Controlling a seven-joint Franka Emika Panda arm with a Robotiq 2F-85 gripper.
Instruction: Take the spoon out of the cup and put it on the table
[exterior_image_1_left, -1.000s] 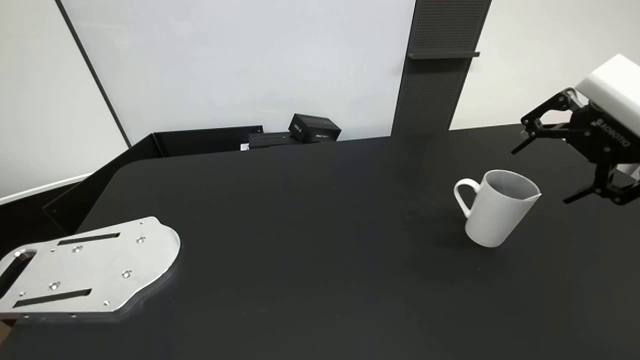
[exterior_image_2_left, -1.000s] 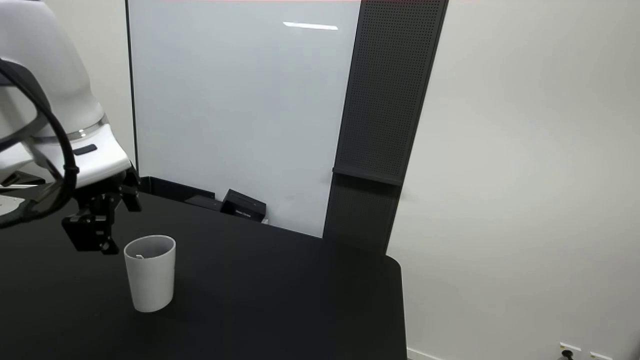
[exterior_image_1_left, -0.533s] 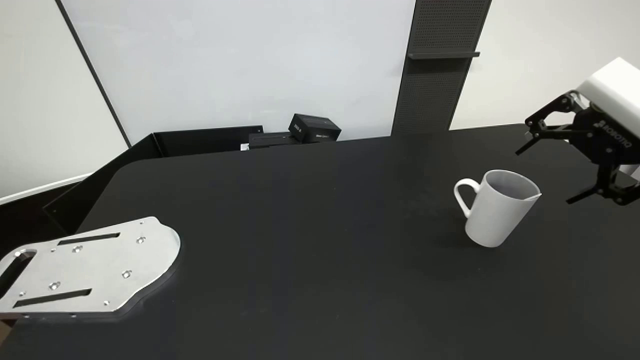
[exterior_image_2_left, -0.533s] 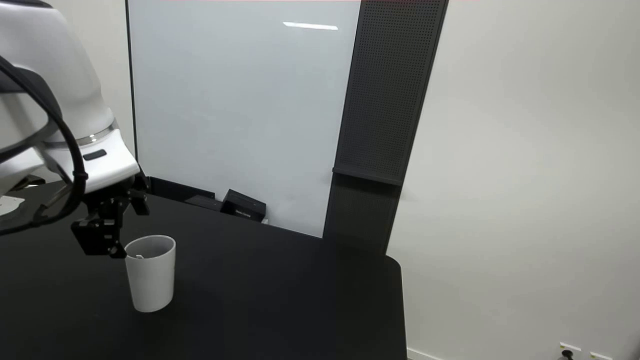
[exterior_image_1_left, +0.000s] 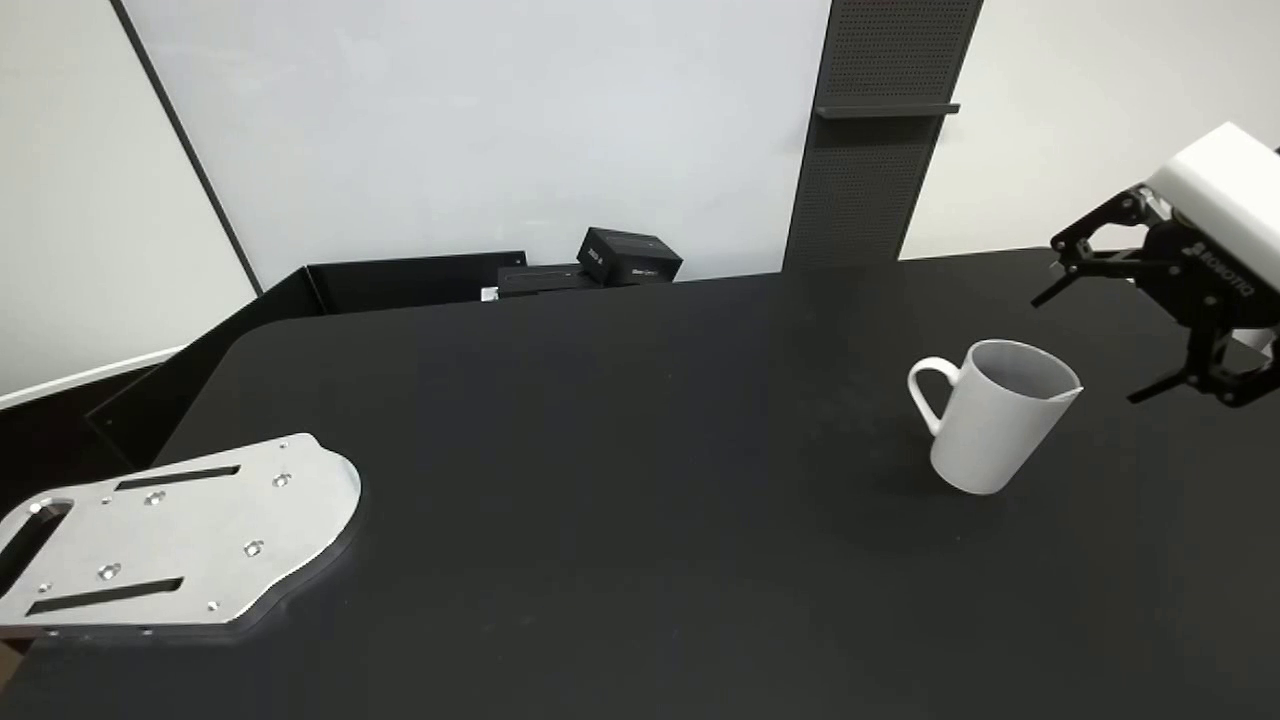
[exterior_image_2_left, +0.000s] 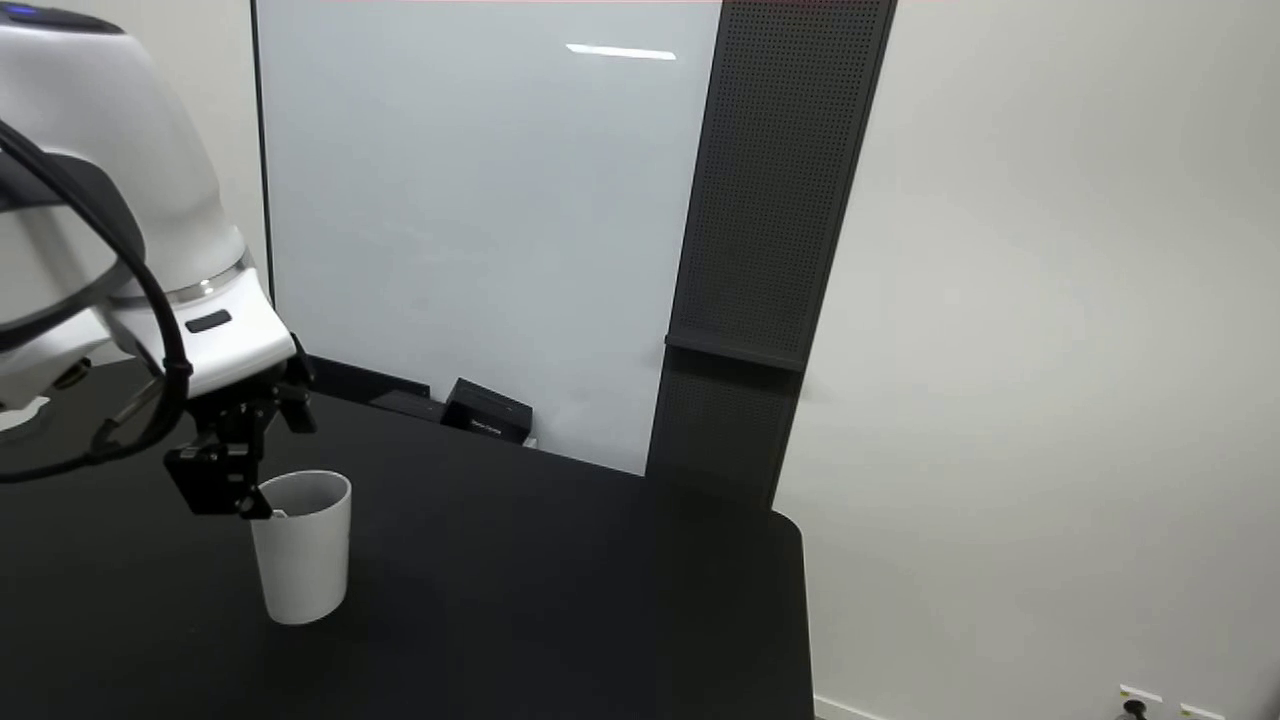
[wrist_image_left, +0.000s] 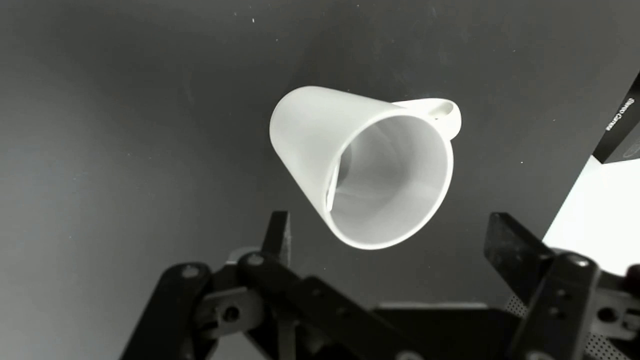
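The white cup (exterior_image_1_left: 995, 430) stands on the black table (exterior_image_1_left: 620, 500), its handle facing left in this exterior view. The cup also shows in an exterior view (exterior_image_2_left: 303, 570) and in the wrist view (wrist_image_left: 315, 130). The white spoon (wrist_image_left: 332, 187) is inside the cup, leaning on the inner wall with its end near the rim. Only its tip shows in the exterior views (exterior_image_2_left: 279, 514). My gripper (exterior_image_1_left: 1082, 352) is open and empty, above and to the side of the cup. In the wrist view the fingers (wrist_image_left: 389, 215) lie widely apart, on either side of the cup's mouth.
A white metal plate with holes (exterior_image_1_left: 190, 530) lies at the table's left edge in an exterior view. Black boxes (exterior_image_1_left: 630, 257) stand at the back edge by the wall. A dark perforated panel (exterior_image_2_left: 770, 200) rises behind the table.
In an exterior view the arm and gripper have moved right and slightly down, so a finger now overlaps the cup's rim. The gripper stays open. The cup and spoon have not moved.
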